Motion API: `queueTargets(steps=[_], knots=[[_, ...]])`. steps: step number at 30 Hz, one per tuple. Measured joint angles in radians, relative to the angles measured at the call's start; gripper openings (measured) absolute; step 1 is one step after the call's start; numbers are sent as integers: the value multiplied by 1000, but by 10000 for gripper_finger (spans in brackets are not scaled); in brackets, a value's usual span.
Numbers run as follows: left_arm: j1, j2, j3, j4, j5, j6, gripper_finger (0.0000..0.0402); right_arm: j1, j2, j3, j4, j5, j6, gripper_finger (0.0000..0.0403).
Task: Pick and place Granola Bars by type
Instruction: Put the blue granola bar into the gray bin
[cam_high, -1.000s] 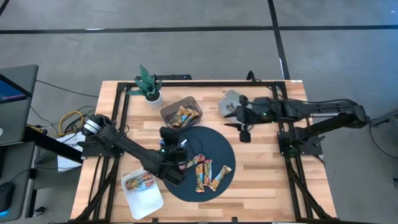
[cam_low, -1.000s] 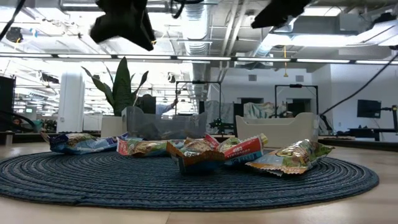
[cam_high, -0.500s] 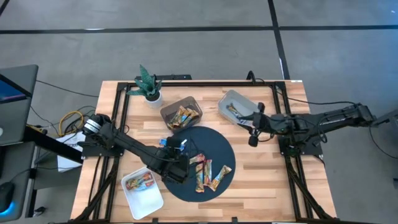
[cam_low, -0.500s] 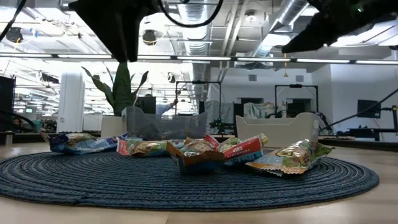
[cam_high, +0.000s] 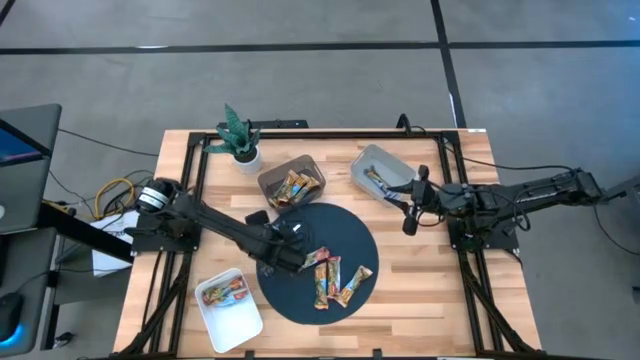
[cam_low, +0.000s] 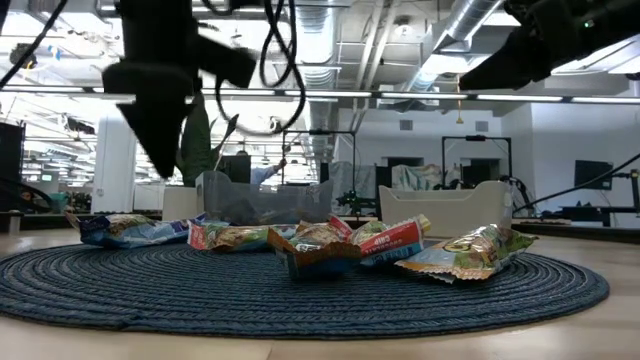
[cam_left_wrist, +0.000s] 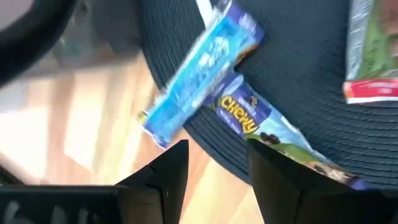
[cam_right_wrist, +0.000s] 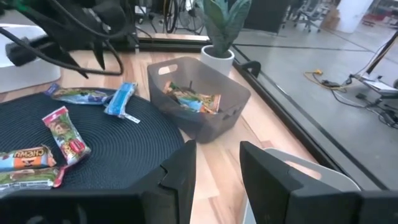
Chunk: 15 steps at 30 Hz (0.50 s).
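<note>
Left hand (cam_high: 283, 243) over left edge of round dark mat (cam_high: 360, 232), fingers (cam_left_wrist: 166, 171) apart, nothing between them; just beyond them blue-and-white bar (cam_left_wrist: 200, 68) lies half off mat onto bench (cam_high: 420, 290), touching Chewy bar (cam_left_wrist: 273, 134); more Granola Bars (cam_high: 330, 277) loose on mat middle; some in dark grey bin (cam_high: 270, 180); some in white tray (cam_high: 245, 322); one in light grey bin (cam_high: 362, 160); right hand (cam_high: 408, 205) beside light grey bin, fingers (cam_right_wrist: 177, 180) apart, empty; potted plant (cam_high: 240, 140) at bench back.
</note>
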Motion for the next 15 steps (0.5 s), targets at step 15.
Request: queueTargets(steps=[15], knots=[[46, 0, -91, 209, 211, -1, 183, 0, 0, 0, -7, -5, -2, 118]])
